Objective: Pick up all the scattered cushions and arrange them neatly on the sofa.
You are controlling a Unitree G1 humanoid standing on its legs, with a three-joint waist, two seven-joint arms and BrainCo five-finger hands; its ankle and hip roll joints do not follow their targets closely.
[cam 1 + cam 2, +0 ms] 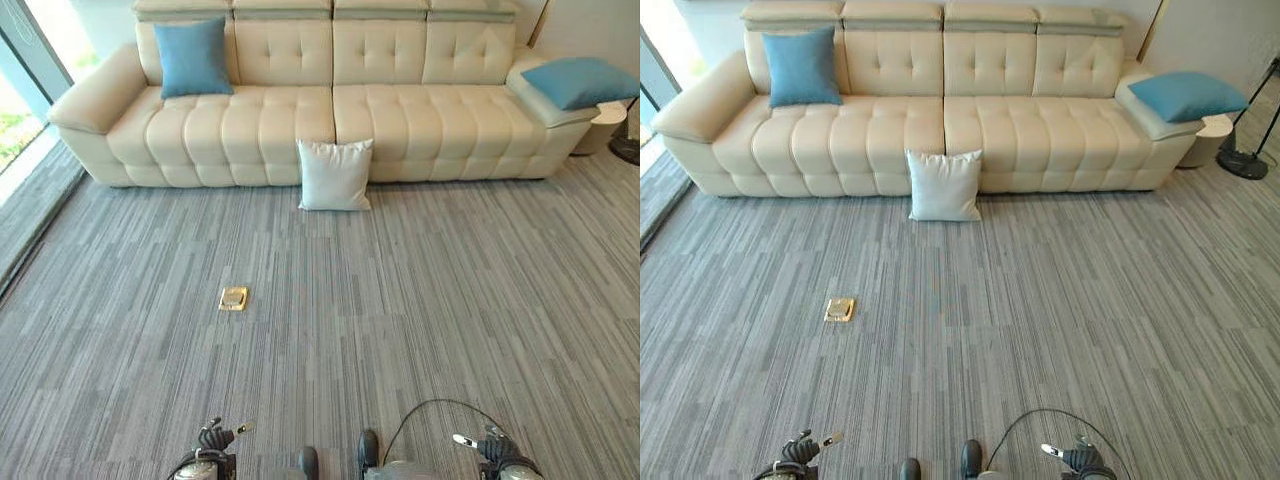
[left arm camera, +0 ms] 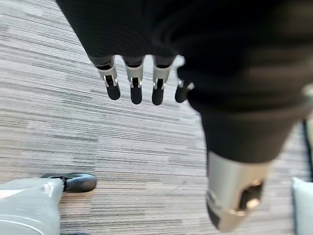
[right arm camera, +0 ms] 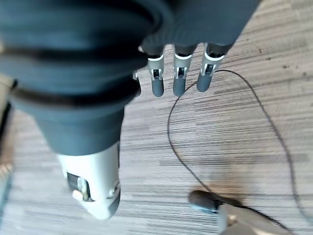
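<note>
The left hand (image 2: 142, 83) hangs over the grey carpet (image 1: 400, 300), fingers straight and loose, holding nothing; the right hand (image 3: 178, 73) likewise. A white cushion (image 1: 335, 175) stands on the carpet, leaning against the cream sofa (image 1: 260, 120). One blue cushion (image 1: 193, 57) sits upright on the sofa's left seat; another blue cushion (image 1: 578, 81) lies on its right armrest. A small brass floor plate (image 1: 233, 298) is set in the carpet.

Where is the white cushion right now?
The white cushion stands on the carpet, leaning against the front of the sofa near its middle, between the two blue cushions up on the sofa.
</note>
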